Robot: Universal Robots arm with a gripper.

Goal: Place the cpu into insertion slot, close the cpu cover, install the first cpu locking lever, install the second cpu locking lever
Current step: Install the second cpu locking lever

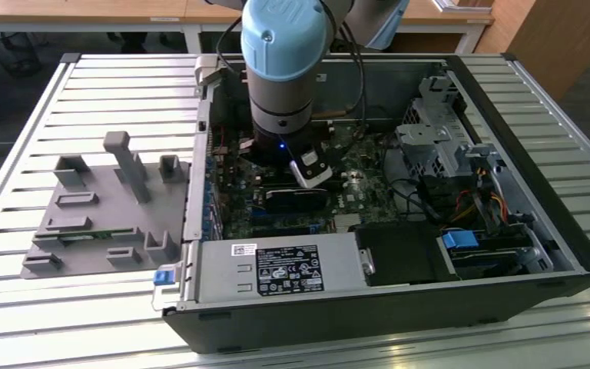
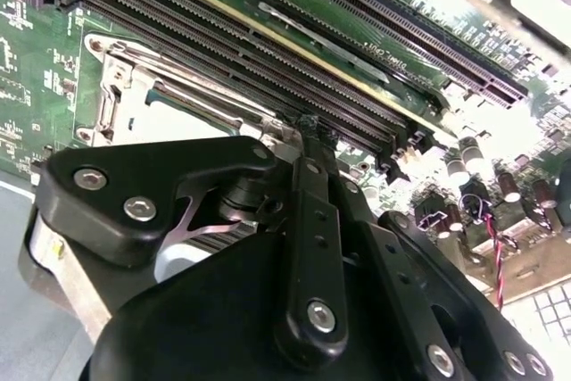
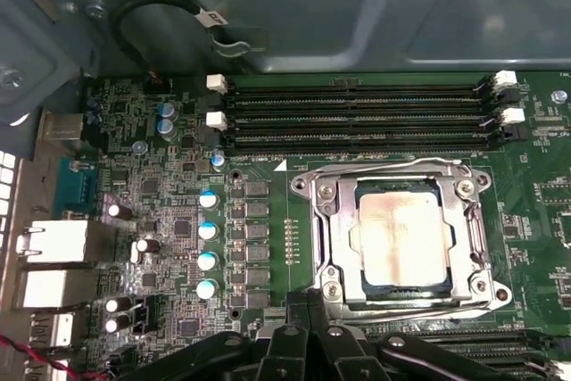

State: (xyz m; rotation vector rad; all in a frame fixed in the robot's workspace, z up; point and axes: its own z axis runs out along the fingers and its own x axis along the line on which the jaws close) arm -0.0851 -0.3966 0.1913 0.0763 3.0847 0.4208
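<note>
I am seeing the cpu sitting in the insertion slot with the cpu cover lying flat over it, just beside the 4 memory slots, while the gripper, clenched and empty, is hovering at the cover's edge.

Exterior view: high, oblique, well back, over the open computer case, arm inside. First wrist view: steeply down behind the gripper, close over the motherboard. Second wrist view: nearer, low, grazing. Both share memory slots.
</note>
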